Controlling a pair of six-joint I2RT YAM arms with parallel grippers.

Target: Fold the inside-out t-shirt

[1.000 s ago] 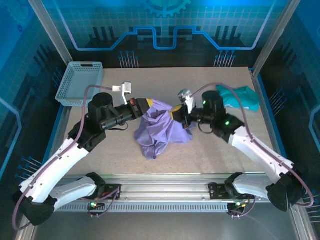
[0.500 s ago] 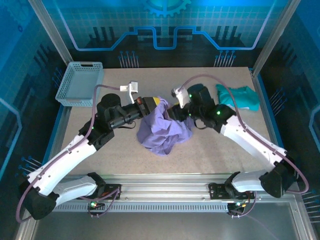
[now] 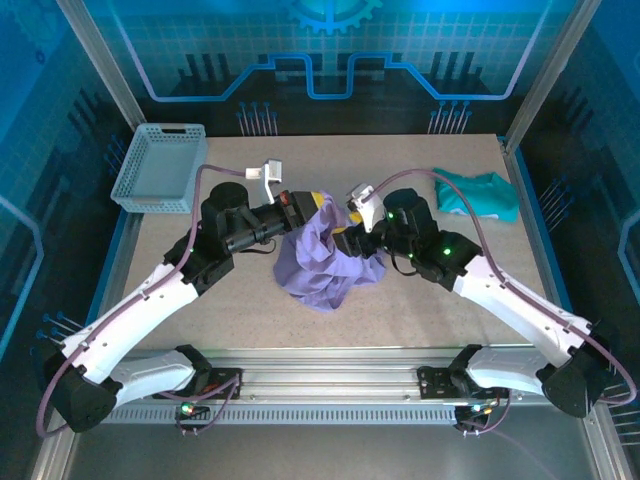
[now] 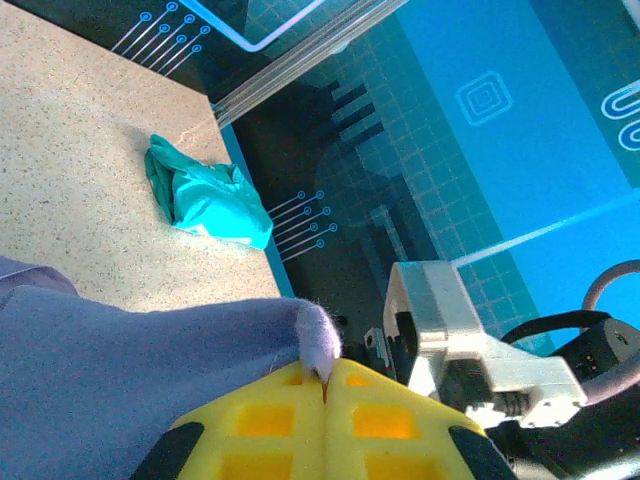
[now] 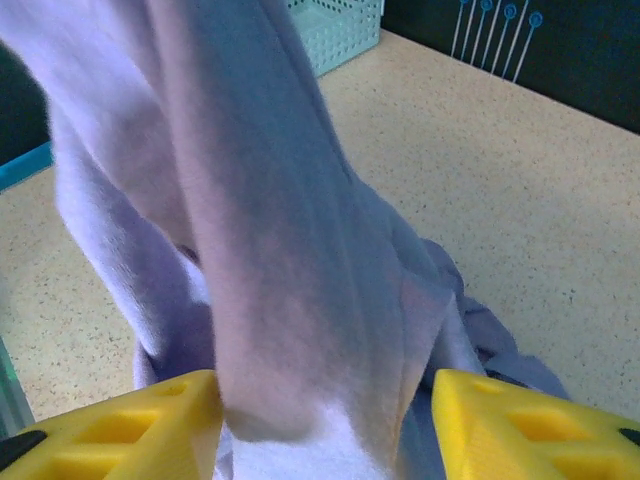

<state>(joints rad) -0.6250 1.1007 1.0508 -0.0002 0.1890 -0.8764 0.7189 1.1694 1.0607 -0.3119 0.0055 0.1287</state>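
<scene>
Two arms converge over the middle of the bench [image 3: 230, 300], their wrists close together above the t-shirt [image 3: 325, 262].

T-shirt: lavender, bunched in a heap at bench centre. Its upper part is raised toward both wrists and its lower part rests on the bench.

Left jaws: clenched on the shirt. In the left wrist view the yellow fingers [image 4: 270, 420] meet flush, with a small tuft of cloth pinched at the seam between them. The rest of the shirt falls away to the left of the fingers.

Right jaws: released and spread wide. In the right wrist view the fingers [image 5: 110, 420] stand well apart at the bottom corners, with a thick fold of shirt hanging between them. Cannot tell whether the cloth presses on either pad.

Teal garment [image 3: 480, 195]: crumpled at the far right corner of the bench, well apart from the shirt.

Basket [image 3: 155, 170]: pale blue, at the far left corner, also well apart from the shirt.
</scene>
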